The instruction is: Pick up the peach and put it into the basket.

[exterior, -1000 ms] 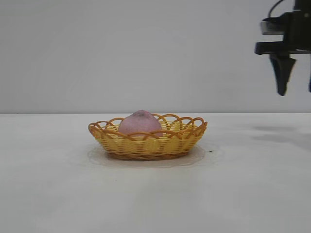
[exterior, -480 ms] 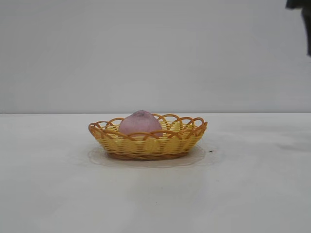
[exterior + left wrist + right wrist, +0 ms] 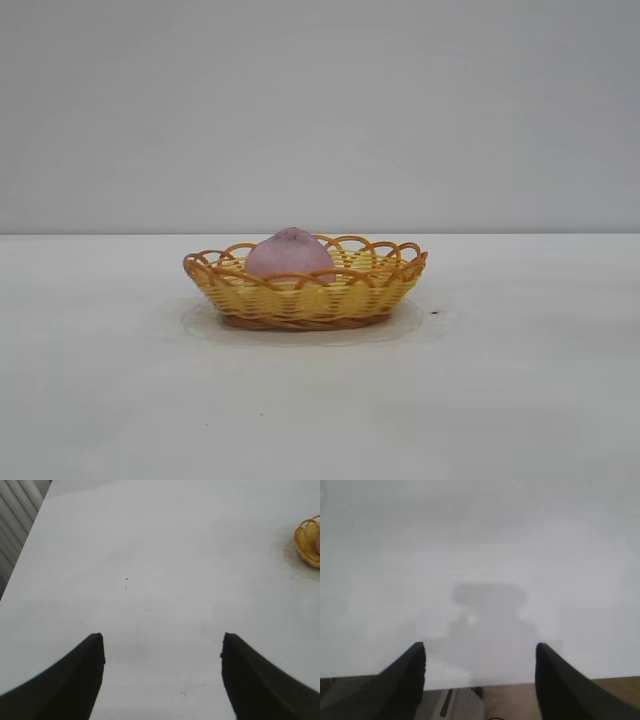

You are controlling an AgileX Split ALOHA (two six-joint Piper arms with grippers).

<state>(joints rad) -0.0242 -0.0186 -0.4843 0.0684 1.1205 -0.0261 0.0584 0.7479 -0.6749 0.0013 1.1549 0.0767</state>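
The pink-mauve peach (image 3: 289,253) lies inside the yellow wicker basket (image 3: 340,295) at the middle of the white table in the exterior view, toward the basket's left side. Neither arm shows in that view. My left gripper (image 3: 162,645) stands open over bare tabletop, nothing between its dark fingers, with the basket (image 3: 308,541) far off at the picture's edge. Over the table's edge my right gripper (image 3: 480,652) is open too and holds nothing.
The white table (image 3: 520,380) spreads wide on all sides of the basket. In the right wrist view the table's edge (image 3: 485,686) shows, with floor below it. A ribbed wall panel (image 3: 15,520) runs along the table's side in the left wrist view.
The right gripper, seen hanging at the upper right of the exterior view a second ago, has risen and gone out of that view. Peach and basket have not moved.
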